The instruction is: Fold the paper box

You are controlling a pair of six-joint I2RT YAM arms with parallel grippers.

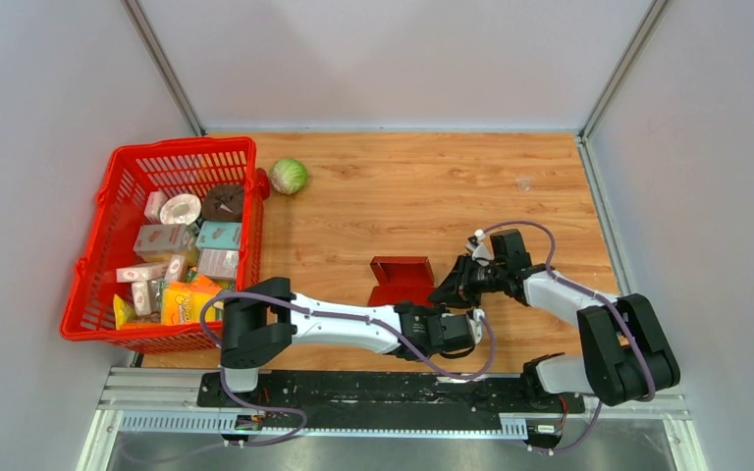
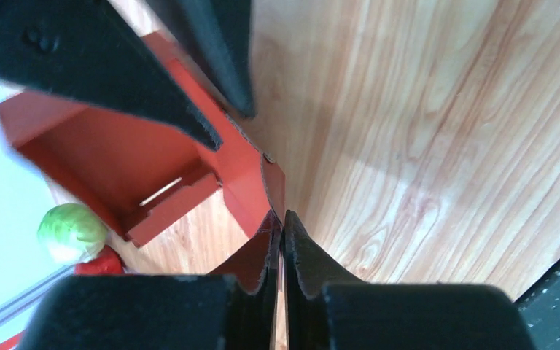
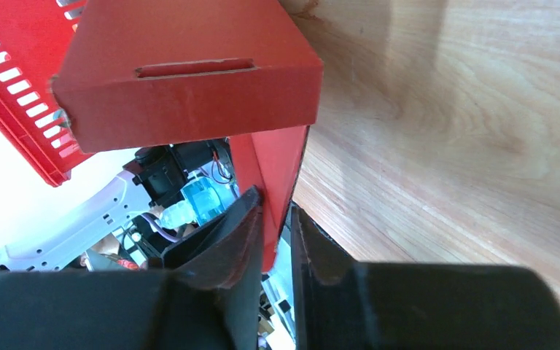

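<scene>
The box is cut off up top in the right wrist view, basket cropped left too. Print on the cartons? Way too small to read.

Top view: wood-grain table boxed in on three sides by plain pale grey walls: back wall at 12, left wall at 9, right wall at 3. Metal corner posts at 11 and 1. Metal trim strip along the 3 o'clock table edge. Black base plate on a slotted aluminium rail at 6, grey surface below it. Small pale smudge on the wood at 1. Light is even and diffuse, shadows soft. Wrist views show the same wood grain.
</scene>
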